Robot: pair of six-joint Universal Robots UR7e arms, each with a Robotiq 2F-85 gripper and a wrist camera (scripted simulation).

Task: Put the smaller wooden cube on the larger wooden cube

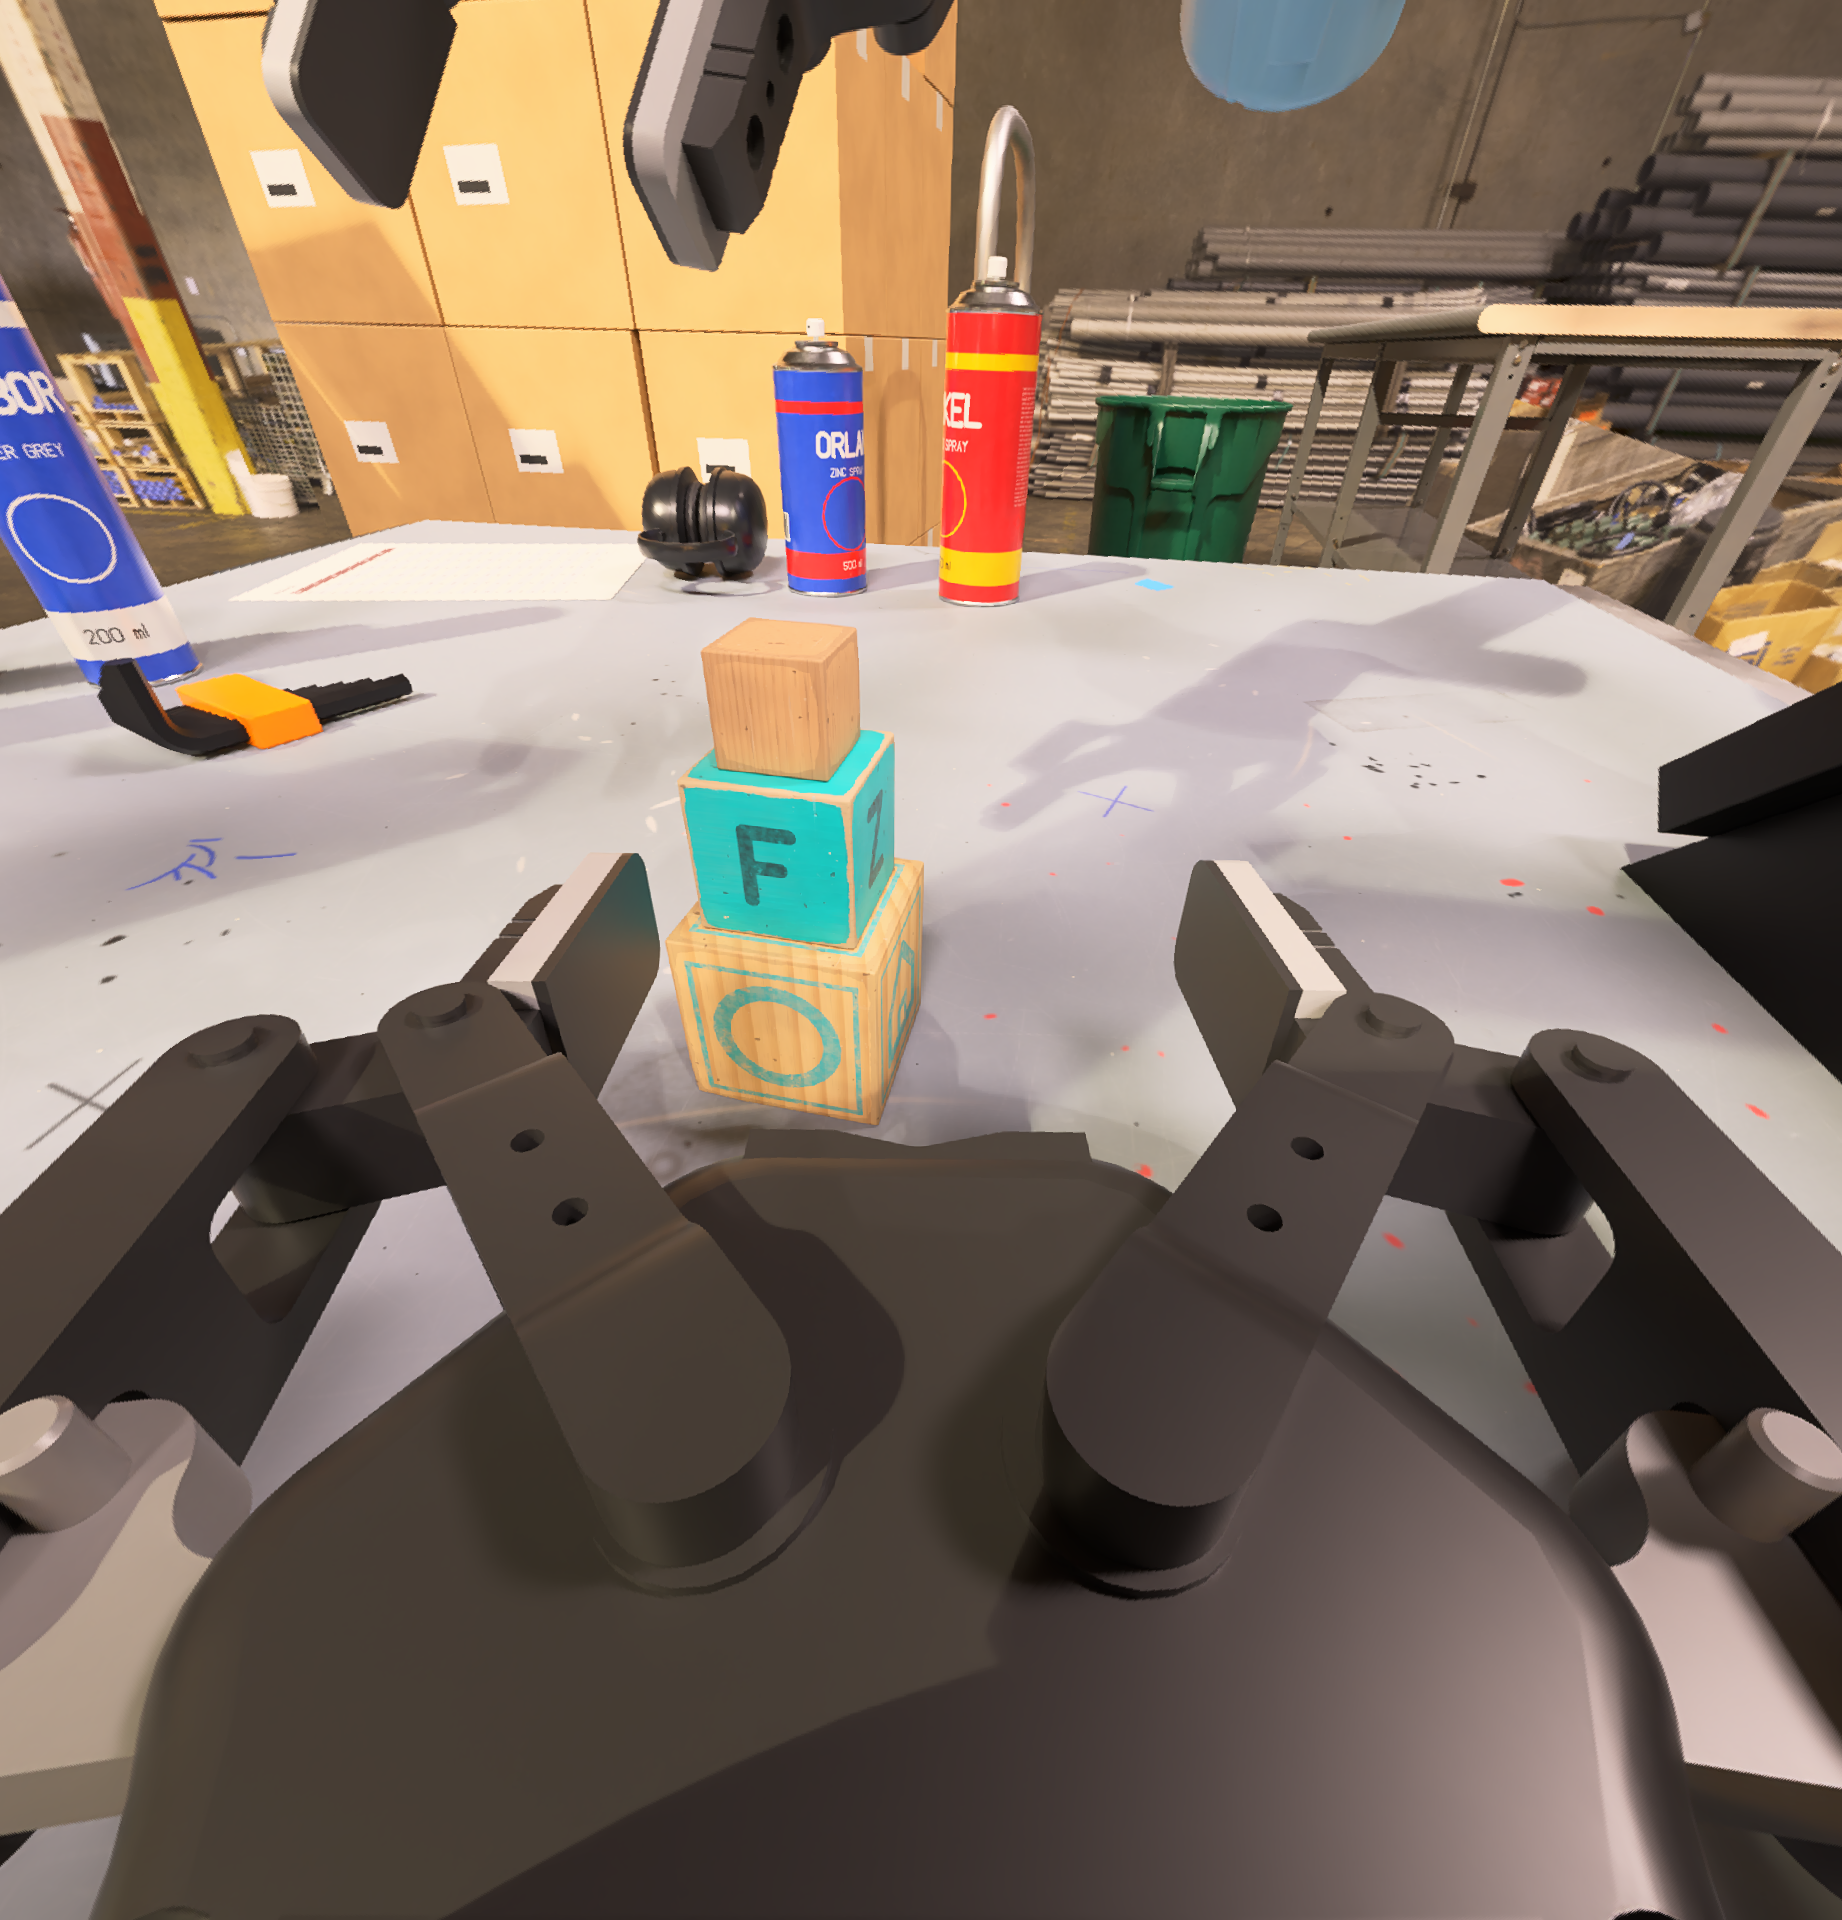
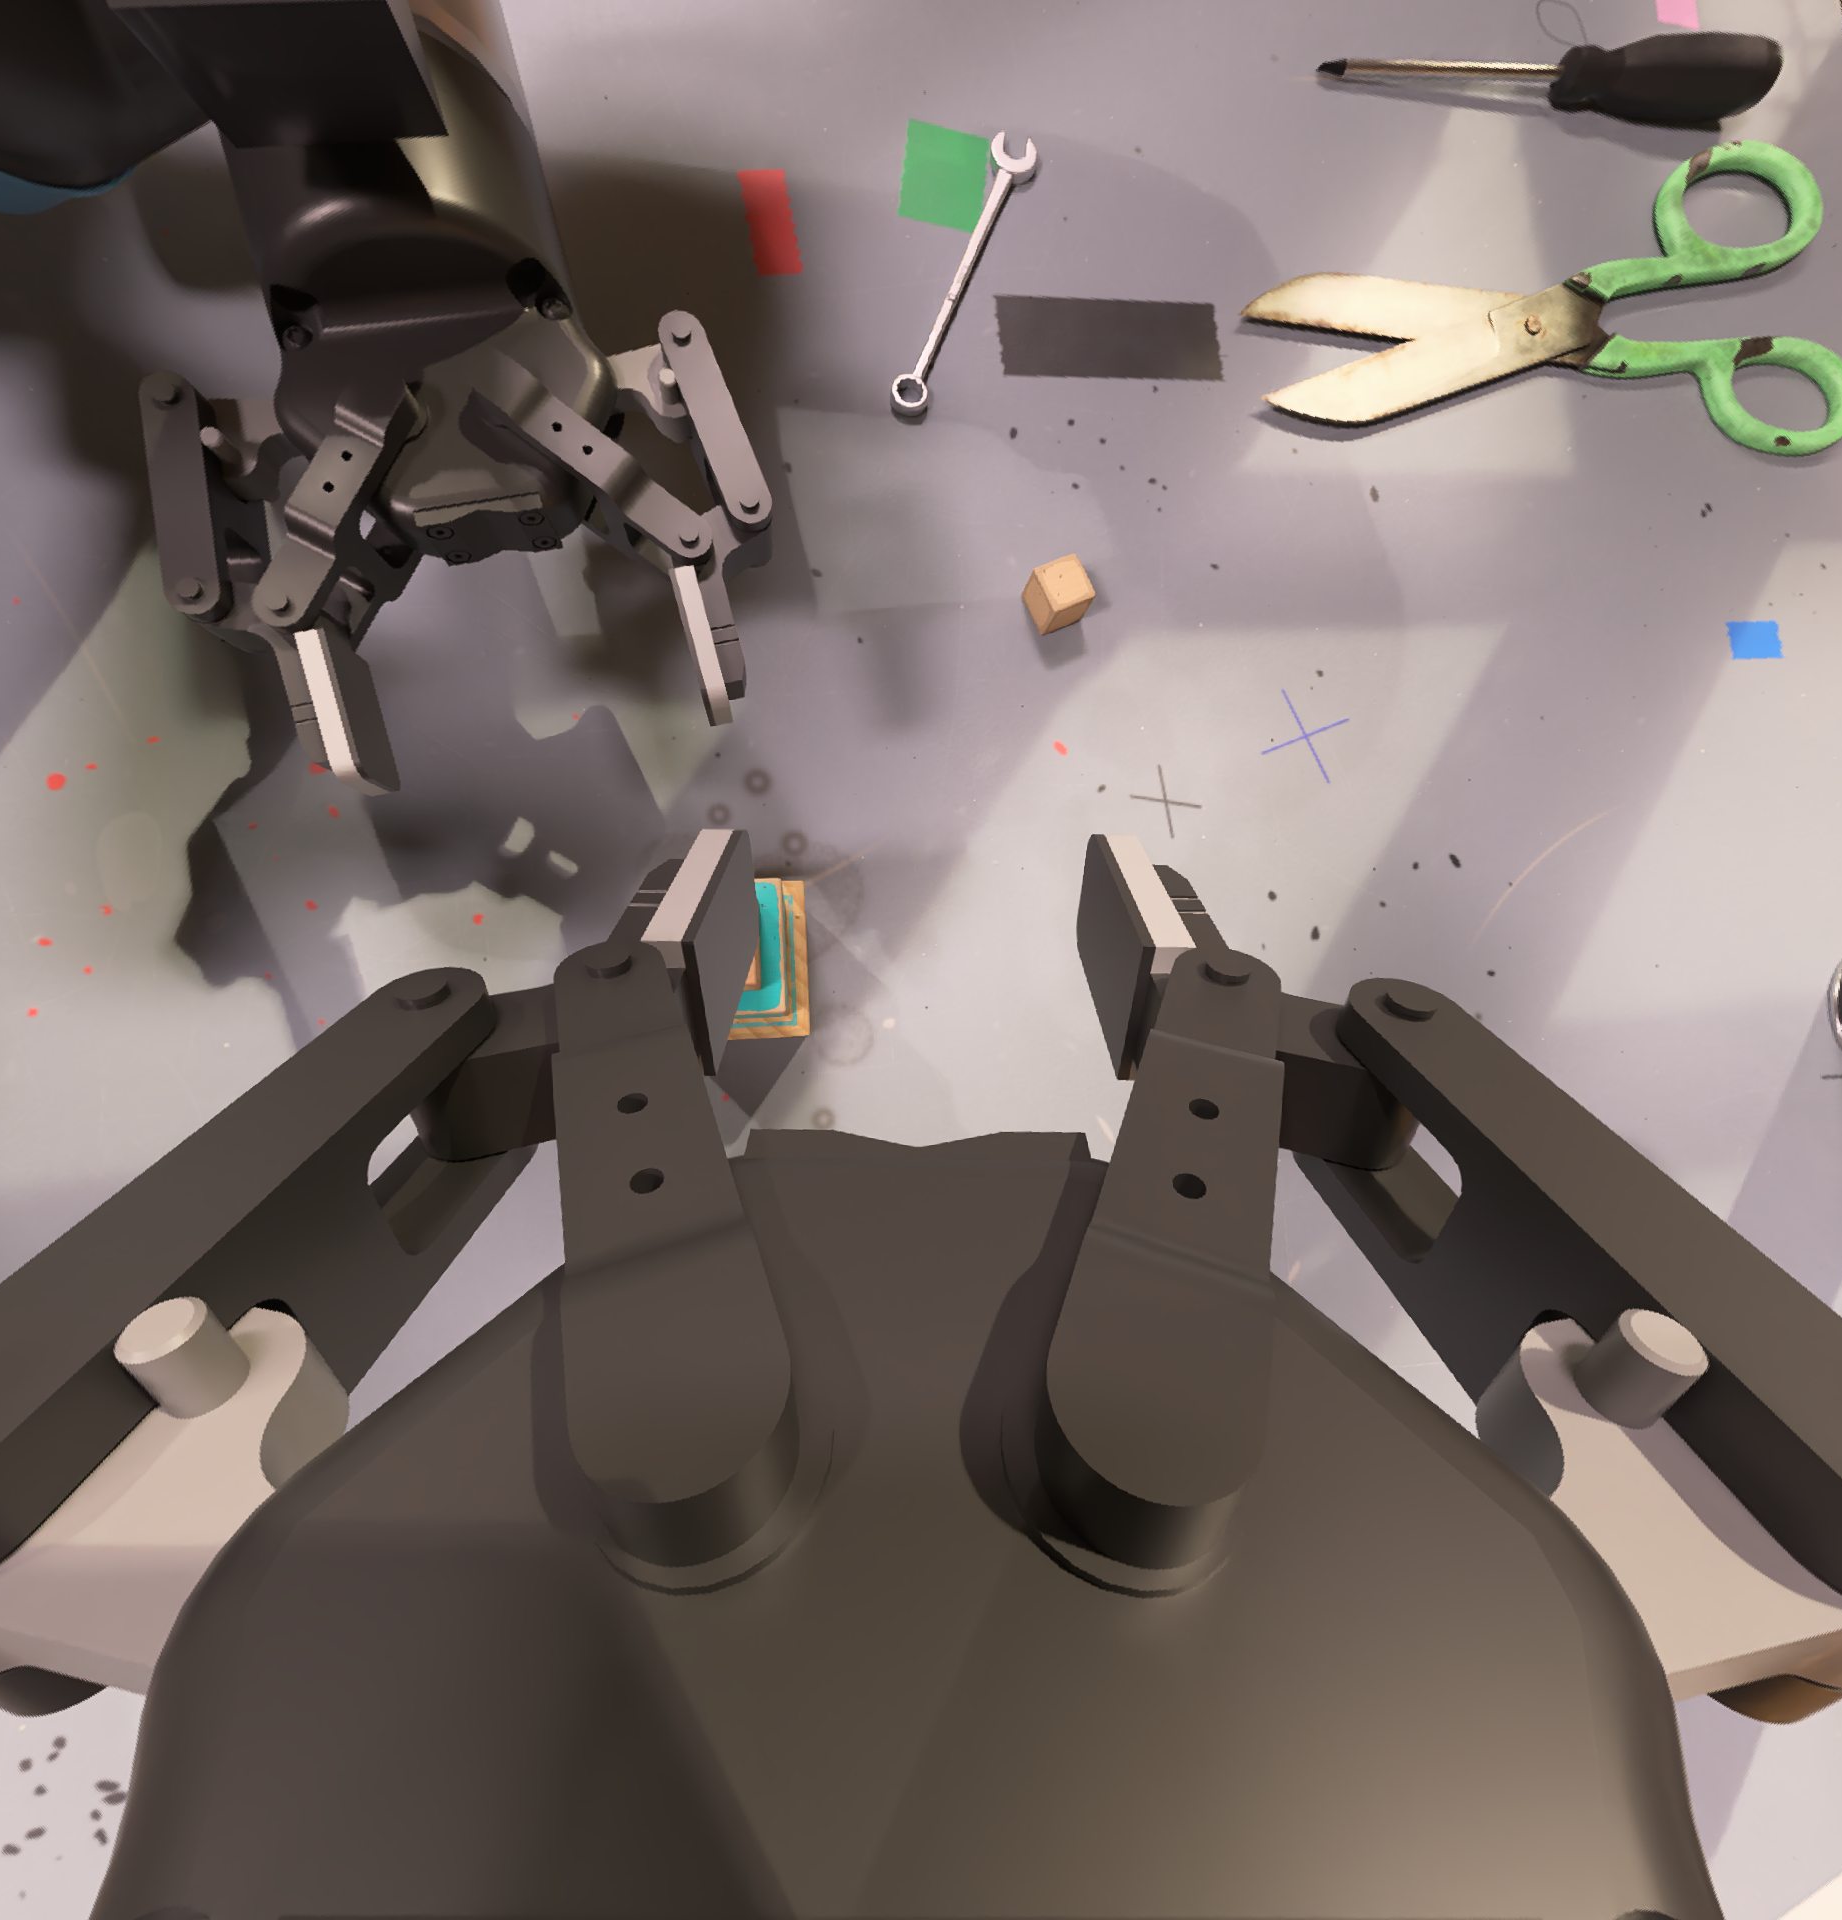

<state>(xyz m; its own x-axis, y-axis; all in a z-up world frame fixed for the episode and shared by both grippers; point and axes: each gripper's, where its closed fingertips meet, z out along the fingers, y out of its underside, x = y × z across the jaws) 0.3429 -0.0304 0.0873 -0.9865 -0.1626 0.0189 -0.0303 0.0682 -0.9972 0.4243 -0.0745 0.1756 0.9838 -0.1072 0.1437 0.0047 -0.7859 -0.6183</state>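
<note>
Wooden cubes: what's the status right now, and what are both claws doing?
Left gripper open, empty, level with the stack. Right gripper open, empty, above it. Plain wooden cube sits atop teal cube on largest cube. Second small cube loose on table.

Three cubes stacked on worktop [image 1: 1312, 935]: small plain cube [image 1: 782, 698] on lettered cube [image 1: 787, 840] on largest cube [image 1: 797, 1013]. Two spray cans [image 1: 819, 468] and earmuffs [image 1: 704, 520] behind the stack. Another small cube [image 2: 1058, 592] lies apart, near wrench [image 2: 964, 272] and scissors [image 2: 1582, 312].

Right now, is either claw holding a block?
No: the left claw and right claw are both open and empty, and the plain wooden block sits atop the stack.
</note>
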